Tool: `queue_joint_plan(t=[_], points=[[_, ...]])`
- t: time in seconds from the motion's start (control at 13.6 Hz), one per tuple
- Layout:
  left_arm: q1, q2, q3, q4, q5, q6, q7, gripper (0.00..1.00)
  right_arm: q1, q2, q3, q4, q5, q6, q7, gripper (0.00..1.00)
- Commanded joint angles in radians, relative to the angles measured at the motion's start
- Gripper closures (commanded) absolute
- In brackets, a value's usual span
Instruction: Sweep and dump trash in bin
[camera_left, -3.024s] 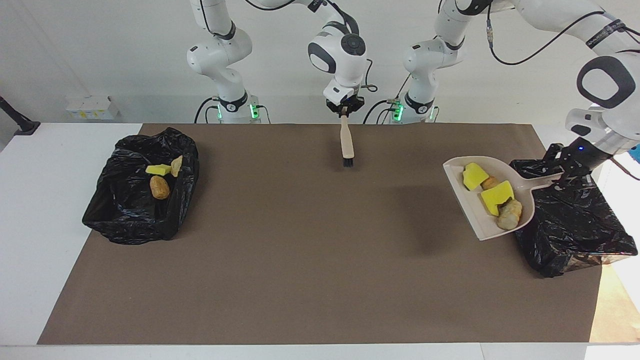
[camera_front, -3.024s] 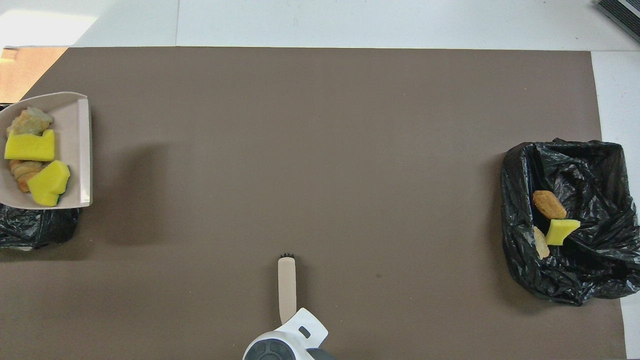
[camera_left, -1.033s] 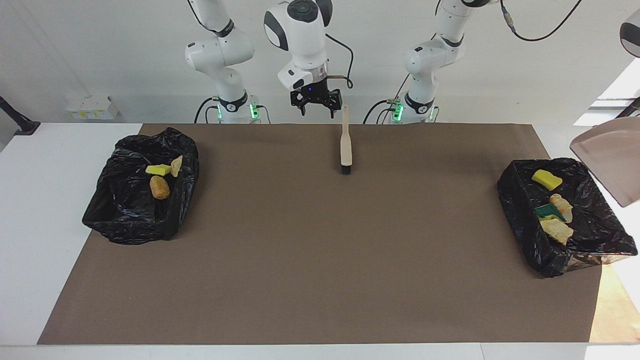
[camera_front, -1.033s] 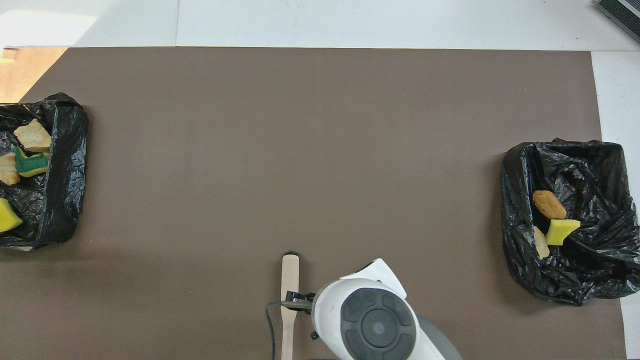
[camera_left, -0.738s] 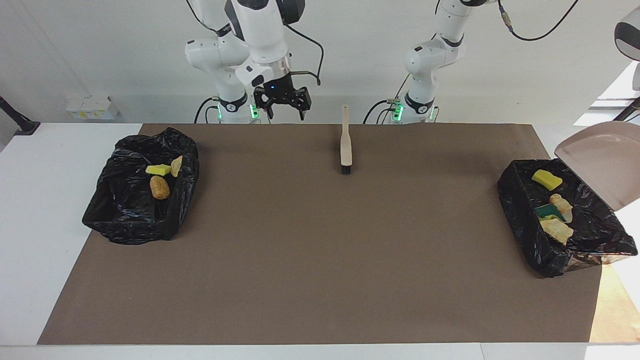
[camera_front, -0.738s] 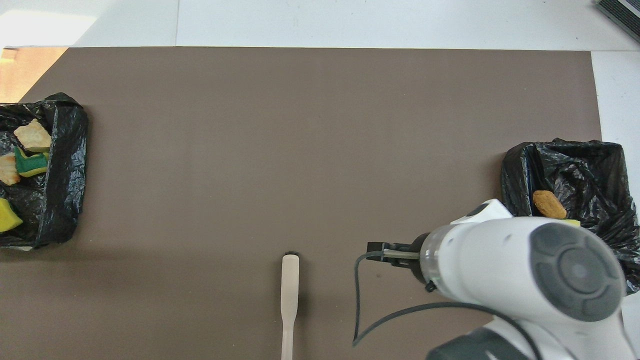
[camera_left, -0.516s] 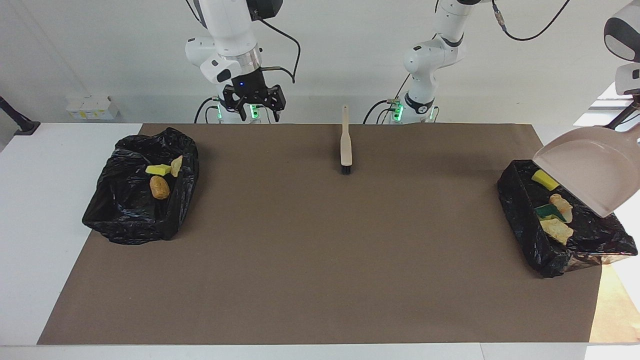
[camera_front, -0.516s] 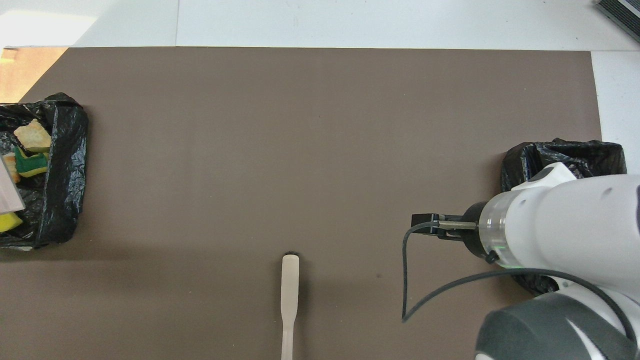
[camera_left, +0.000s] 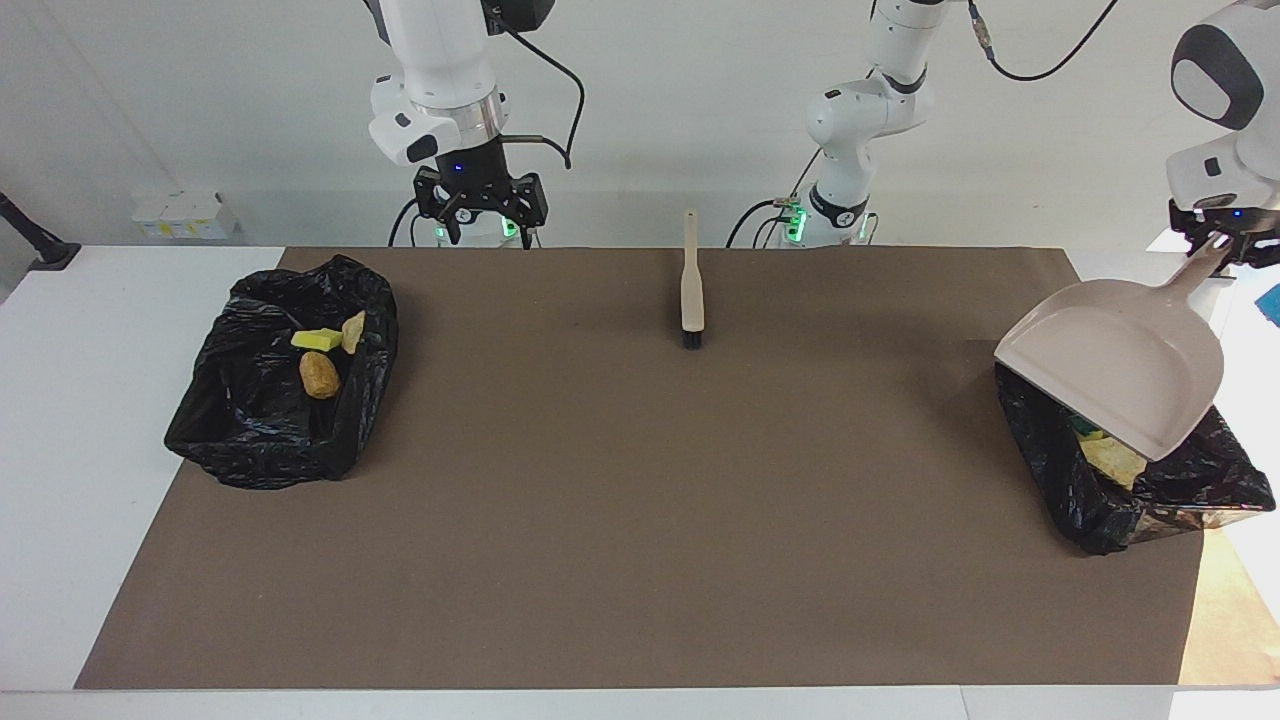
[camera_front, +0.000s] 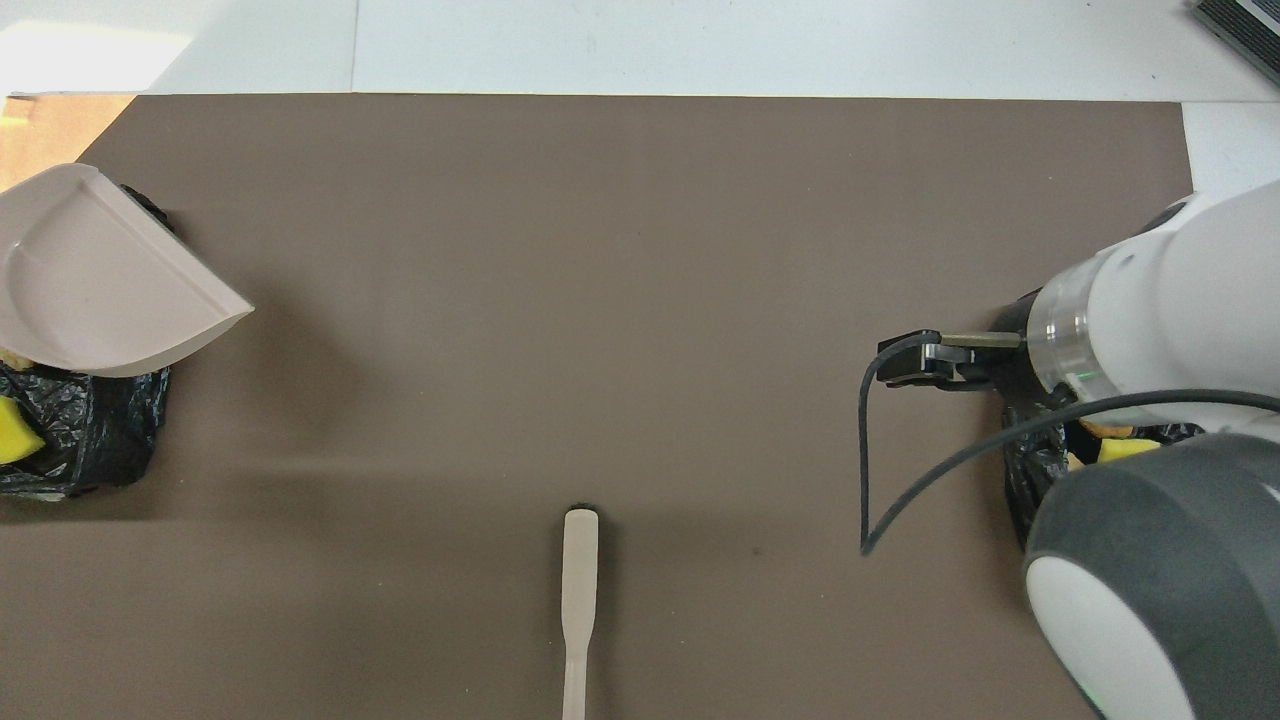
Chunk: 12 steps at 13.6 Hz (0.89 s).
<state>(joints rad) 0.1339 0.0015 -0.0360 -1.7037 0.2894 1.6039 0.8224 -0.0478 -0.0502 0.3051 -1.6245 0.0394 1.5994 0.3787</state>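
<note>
2 bins hold trash (camera_left: 319, 372); left claw (camera_left: 1222, 240) clamps the dustpan (camera_left: 1118, 365); right claw (camera_left: 482, 215) gapes.

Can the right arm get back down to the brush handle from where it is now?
Probably yes: the right gripper hangs open and empty, and the brush lies alone on the mat with nothing between them.

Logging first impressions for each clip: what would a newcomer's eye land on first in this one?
Most striking is the pale dustpan, held by its handle in the left end effector and hanging tilted over the black-lined bin at the left arm's end of the table. Next comes the brush lying alone on the brown mat near the robots, with the right end effector open above the mat's edge.
</note>
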Motion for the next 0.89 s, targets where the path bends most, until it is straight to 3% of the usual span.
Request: queue_joint_plan(t=[0.0,0.22,0.52,0.81], points=[[-0.104,-0.061,0.016,-0.139,-0.071,0.103,-0.242,1.00,-0.023,0.012,0.005,0.041,-0.018,-0.054,-0.026,0.00],[-0.198,-0.028,0.015,-0.188,-0.159,0.210,-0.535,1.00,-0.023,0.009,-0.008,0.060,-0.024,-0.064,-0.027,0.00],[-0.348,0.099,0.016,-0.185,-0.283,0.373,-0.924,1.00,-0.035,0.013,-0.008,0.060,-0.016,-0.058,-0.055,0.00],[-0.514,0.231,0.015,-0.175,-0.302,0.582,-1.121,1.00,-0.075,0.019,-0.012,0.078,-0.027,-0.131,-0.165,0.00]])
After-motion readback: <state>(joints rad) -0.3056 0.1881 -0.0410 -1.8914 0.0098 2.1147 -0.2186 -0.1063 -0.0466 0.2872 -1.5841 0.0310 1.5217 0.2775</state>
